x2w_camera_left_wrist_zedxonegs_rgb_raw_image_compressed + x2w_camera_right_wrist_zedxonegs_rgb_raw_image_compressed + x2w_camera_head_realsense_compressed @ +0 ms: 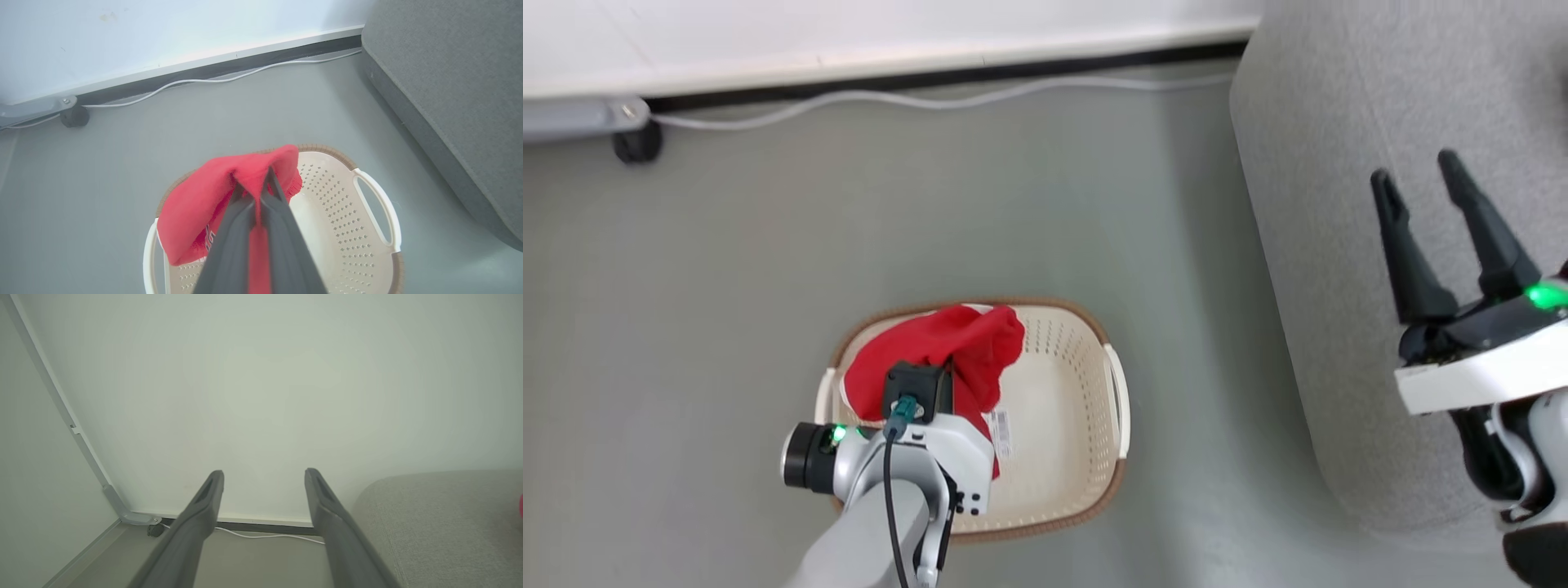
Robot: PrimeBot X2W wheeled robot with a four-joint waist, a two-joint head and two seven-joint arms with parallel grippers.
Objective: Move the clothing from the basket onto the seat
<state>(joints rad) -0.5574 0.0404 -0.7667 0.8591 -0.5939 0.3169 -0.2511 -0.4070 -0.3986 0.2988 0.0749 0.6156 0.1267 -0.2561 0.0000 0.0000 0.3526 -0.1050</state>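
Note:
A red jersey (939,347) hangs bunched over the cream perforated basket (1062,408) on the floor. My left gripper (254,183) is shut on that clothing, its dark fingers pinching a fold of the red jersey (204,196) above the basket (347,228); black-and-white lettering shows on the fabric below. In the head view the left wrist covers its fingers. The grey seat (1372,163) rises at the right, also seen as the seat (457,81) and the seat (441,518). My right gripper (1425,184) stands open over the seat's edge, nothing between its fingers (204,506).
A white cable (931,102) runs along the dark baseboard at the wall. A small black caster (637,143) on a grey rail sits at the far left. Grey floor lies between basket and seat. A paper label (1002,433) lies on the basket bottom.

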